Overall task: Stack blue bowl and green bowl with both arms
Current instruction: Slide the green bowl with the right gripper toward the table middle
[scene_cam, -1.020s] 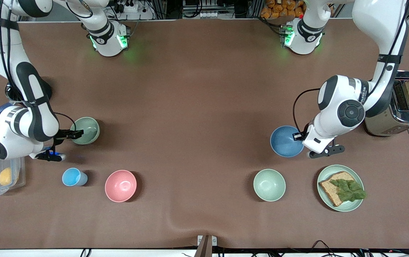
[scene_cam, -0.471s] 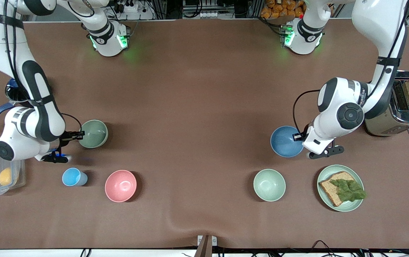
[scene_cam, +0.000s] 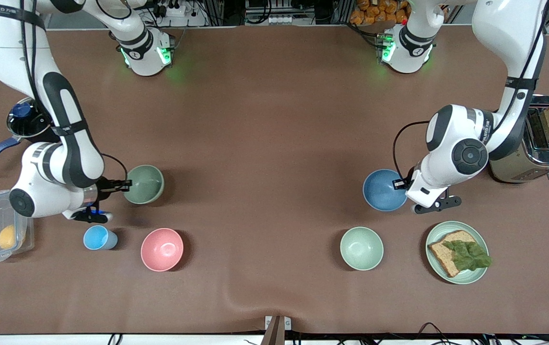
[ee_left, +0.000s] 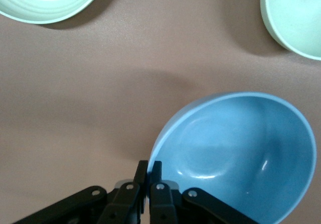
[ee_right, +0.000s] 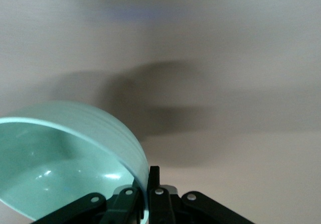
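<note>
right claw [scene_cam: 123,183] pinching green bowl [scene_cam: 145,184] rim, left claw [scene_cam: 401,182] pinching blue bowl [scene_cam: 382,189]

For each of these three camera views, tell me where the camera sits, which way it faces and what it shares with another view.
Front view: high across the table, facing both arms' bases; shows the right gripper on the green bowl.
Left wrist view: on the left wrist, looking down past the left gripper, shut on the blue bowl.
Right wrist view: on the right wrist; its gripper pinches the green bowl's rim.
Shared: front and left wrist views both show the blue bowl.

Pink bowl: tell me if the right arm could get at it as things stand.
Probably not yet: the way to the pink bowl looks free, but the right gripper is shut on the green bowl.
</note>
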You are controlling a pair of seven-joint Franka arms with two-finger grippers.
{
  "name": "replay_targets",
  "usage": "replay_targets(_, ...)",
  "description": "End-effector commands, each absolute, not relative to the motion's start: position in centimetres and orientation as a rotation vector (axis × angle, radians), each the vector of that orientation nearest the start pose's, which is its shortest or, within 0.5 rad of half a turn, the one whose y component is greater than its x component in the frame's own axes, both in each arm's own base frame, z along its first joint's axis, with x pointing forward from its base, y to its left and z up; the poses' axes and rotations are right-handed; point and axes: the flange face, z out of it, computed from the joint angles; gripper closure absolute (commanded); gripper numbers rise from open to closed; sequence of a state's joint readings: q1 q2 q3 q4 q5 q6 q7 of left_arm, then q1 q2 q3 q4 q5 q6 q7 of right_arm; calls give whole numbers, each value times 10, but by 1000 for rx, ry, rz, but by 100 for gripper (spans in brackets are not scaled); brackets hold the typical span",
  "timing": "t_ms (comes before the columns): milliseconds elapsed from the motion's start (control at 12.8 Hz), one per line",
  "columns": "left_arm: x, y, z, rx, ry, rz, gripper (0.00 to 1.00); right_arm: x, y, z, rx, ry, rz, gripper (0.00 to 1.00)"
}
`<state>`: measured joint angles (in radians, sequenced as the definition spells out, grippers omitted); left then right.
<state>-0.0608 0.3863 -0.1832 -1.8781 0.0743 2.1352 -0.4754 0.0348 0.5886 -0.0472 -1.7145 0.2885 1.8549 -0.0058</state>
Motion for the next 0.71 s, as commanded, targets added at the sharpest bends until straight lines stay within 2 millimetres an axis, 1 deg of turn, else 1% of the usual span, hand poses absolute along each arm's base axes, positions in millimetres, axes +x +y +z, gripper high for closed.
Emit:
replay_targets(0, 604, -143, 303, -3069, -311, 176, 100, 622, 89, 240, -2779, 389, 653, 100)
replay_targets(78, 604, -143, 303, -3069, -311, 176, 100, 625, 128, 248, -2758, 468, 649, 100)
replay_targets(157, 604, -143, 303, -3068, -309, 175, 100, 626, 161, 249, -2732, 536, 626, 100)
replay_targets(235, 604, -143, 302, -3067, -307, 178, 100, 627, 183, 249, -2698, 615, 585, 100)
replay_targets(314, 604, -143, 302, -3067, -307, 178, 100, 627, 203, 243, -2674, 673, 561, 100)
replay_targets(392, 604, -143, 300, -3067, -307, 182, 100, 623, 231, 238, -2663, 698, 545, 100)
replay_targets(627, 604, -143, 300, -3067, -304, 182, 100, 620, 299, 233, -2619, 852, 492, 100)
